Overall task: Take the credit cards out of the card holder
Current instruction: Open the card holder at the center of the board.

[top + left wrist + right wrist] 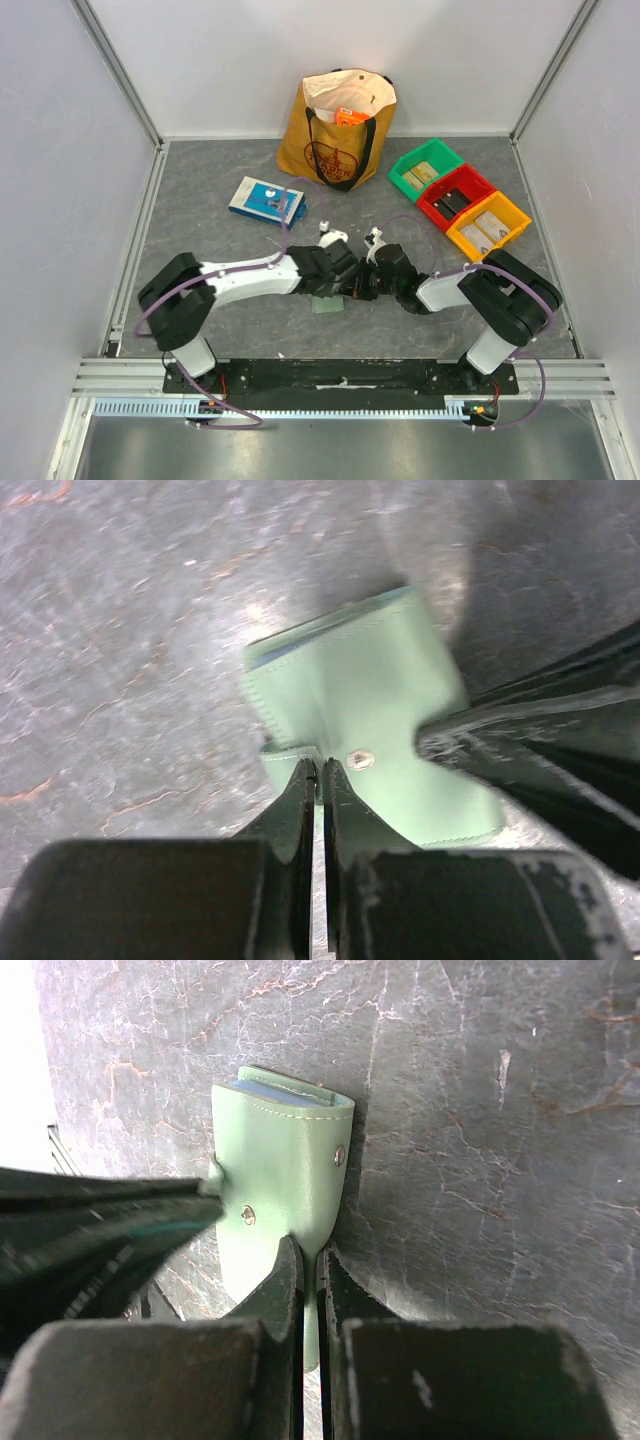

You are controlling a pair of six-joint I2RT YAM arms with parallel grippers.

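The only print anyone could make out from here sits on the mustard-yellow tote bag [338, 135] standing at the back of the table [200, 240]. It carries a dark red round emblem [335, 158], and the band of capitals across its middle seems to read "TRADER"; the rest of the emblem is too small to read. The flat blue-and-white box [267, 200] shows small dark markings, none of them legible.
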